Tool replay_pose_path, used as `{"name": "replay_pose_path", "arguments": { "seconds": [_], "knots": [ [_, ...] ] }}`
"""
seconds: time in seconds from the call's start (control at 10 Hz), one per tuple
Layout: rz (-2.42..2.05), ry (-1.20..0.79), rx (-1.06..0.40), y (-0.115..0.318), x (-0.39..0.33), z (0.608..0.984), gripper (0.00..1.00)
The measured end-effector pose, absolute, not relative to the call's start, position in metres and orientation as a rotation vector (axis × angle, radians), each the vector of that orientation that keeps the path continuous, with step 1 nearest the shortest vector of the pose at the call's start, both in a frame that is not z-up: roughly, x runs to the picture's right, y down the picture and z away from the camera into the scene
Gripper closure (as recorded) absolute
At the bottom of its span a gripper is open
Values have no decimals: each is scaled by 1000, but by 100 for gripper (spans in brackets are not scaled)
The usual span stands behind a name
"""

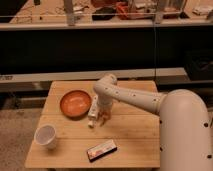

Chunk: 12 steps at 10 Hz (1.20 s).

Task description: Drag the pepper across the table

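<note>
Pepper point(104, 118) lies on the table point(134, 134), near the middle of the planked top. It is a small orange shape just to the right of the gripper point(94, 120), touching it or nearly so; which of the two cannot be told. The gripper points down at the tabletop, its tip low over the wood just below the lower right edge of the plate point(76, 103). Whether it is open, closed or gripping the pepper cannot be told from this view. The white arm point(131, 98) reaches in from the bulky body point(186, 131) at the lower right, crosses the far right part of the table and bends down at an elbow above the gripper. The plate, round and orange-brown, sits on the left half toward the far edge, close to the gripper but apart from the pepper. A white cup point(45, 136) stands upright near the front left corner, well apart from the pepper. A dark flat box point(101, 149) lies tilted near the front edge, in front of the pepper and apart from it
</note>
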<state>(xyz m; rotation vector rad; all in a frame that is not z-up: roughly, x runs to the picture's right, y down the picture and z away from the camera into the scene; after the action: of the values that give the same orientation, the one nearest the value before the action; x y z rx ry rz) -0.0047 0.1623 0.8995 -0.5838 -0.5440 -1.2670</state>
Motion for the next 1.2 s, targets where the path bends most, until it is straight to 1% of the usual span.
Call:
{"name": "replay_pose_path", "arguments": {
  "seconds": [1.2],
  "knots": [
    [-1315, -550, -583, 152, -20, 907, 100]
  ]
}}
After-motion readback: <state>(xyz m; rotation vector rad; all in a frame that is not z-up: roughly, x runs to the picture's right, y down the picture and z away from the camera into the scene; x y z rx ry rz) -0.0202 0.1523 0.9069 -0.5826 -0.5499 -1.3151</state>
